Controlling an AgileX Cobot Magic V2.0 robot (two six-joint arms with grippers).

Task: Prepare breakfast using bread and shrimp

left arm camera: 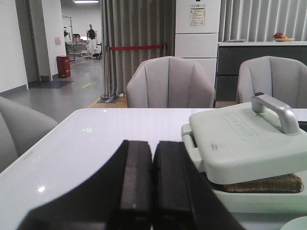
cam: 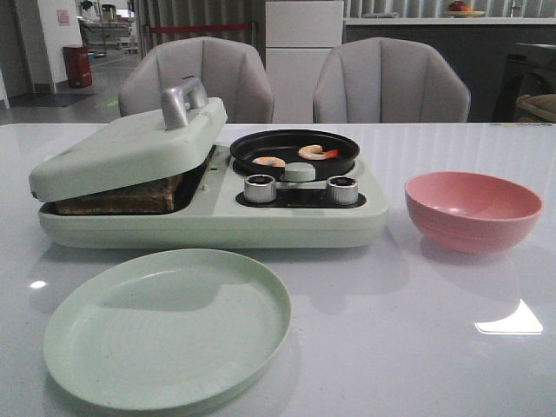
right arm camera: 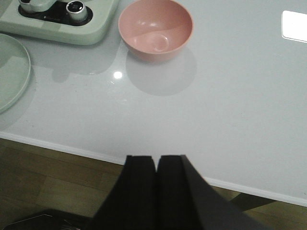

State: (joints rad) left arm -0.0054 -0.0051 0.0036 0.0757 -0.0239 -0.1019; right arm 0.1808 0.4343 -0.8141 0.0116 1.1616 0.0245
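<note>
No readable text anywhere. Embossed rectangular marking on the breakfast maker lid (left arm camera: 242, 125), left wrist view: letters too faint to make out. Small print strip under the two knobs on the control panel (cam: 300, 200), front view: too small to read. Paper notice on the white cabinet (left arm camera: 197, 15): printed lines, illegible. Pinkish sign on the far wall (left arm camera: 57, 41): blurred. Green floor marking (left arm camera: 87, 85) in the corridor: can't tell what it says.

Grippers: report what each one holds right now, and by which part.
Nothing is held. The left gripper is shut on nothing, short of the sandwich maker. The right gripper is shut on nothing, off the table's edge.
</note>
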